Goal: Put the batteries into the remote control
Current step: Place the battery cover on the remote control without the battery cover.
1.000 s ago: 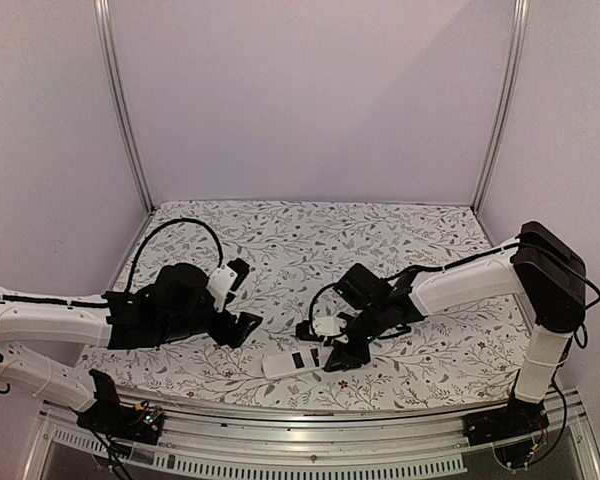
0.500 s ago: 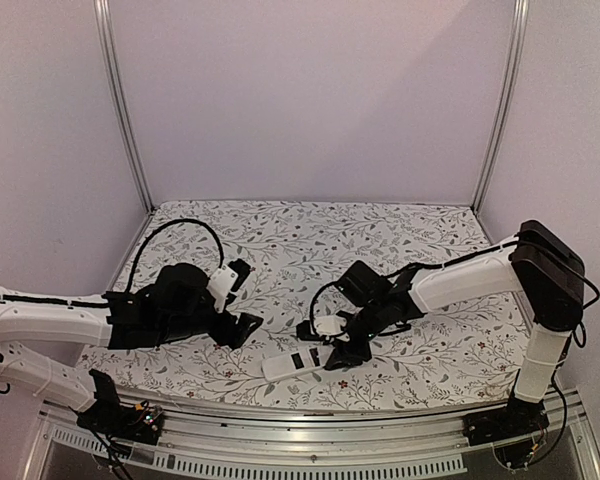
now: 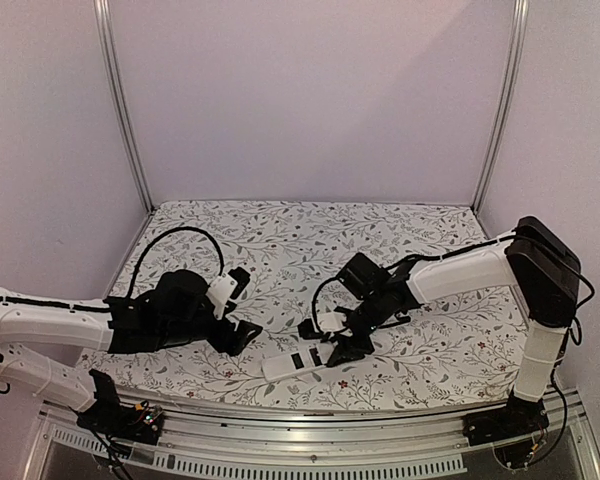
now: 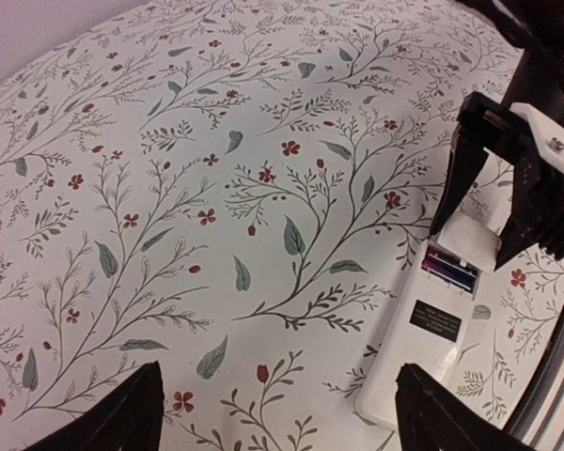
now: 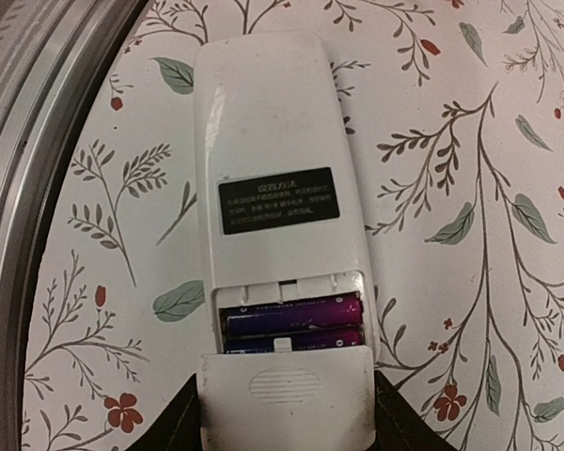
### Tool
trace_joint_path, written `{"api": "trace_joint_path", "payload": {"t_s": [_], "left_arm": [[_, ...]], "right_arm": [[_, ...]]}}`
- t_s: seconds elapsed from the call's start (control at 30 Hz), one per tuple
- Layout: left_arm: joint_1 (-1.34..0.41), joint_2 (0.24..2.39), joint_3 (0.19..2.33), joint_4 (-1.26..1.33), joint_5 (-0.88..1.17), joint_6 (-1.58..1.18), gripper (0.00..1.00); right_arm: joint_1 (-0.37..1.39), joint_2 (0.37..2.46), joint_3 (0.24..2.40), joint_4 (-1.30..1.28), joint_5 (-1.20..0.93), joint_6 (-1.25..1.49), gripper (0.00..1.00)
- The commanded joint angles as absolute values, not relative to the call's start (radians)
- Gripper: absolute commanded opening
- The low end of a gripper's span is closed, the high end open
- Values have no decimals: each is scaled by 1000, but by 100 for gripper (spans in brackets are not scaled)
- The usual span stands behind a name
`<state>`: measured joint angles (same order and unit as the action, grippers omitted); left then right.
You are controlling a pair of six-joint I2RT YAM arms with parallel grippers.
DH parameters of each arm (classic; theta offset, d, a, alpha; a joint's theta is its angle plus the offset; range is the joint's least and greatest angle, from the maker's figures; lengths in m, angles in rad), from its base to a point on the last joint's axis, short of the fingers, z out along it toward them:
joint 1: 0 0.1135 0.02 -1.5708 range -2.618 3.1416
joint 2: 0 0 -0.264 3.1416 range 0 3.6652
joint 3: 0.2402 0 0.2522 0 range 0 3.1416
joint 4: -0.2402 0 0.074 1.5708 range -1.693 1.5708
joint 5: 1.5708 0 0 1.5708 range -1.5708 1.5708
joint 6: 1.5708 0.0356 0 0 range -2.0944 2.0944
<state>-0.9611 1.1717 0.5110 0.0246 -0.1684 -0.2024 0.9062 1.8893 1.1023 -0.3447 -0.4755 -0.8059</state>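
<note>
Remote control [image 5: 280, 141] back-up at the desk's [image 4: 169, 141] near edge.
Batteries [image 5: 291, 315] sit in its slot. Likely light, slick, rigid: steady it by the long edges. Your right jaws clamp the loose cover [image 5: 287, 390]; left jaws stand apart, empty.

remote control [image 5: 280, 141]: white, back up, flat | batteries [image 5: 291, 315]: purple, in slot

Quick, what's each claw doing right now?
Left claw: open, empty.
Right claw: closed on the battery cover.
</note>
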Motion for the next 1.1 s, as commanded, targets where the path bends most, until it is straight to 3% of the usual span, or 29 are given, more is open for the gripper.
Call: {"api": "trace_joint_path", "payload": {"t_s": [0.0,0.27,1.07], "left_arm": [[-950,1160,511,35,-166,-195,85],[-950,1155,516,25,-176,-187,85],[-950,1161,518,29,-168,-179,85]], "right_arm": [[902,1923,1129,-386,-497,-838,43],[900,1955,1156,-382,-476,-820,44],[900,1983,1184,-378,-499,-864,60]]}}
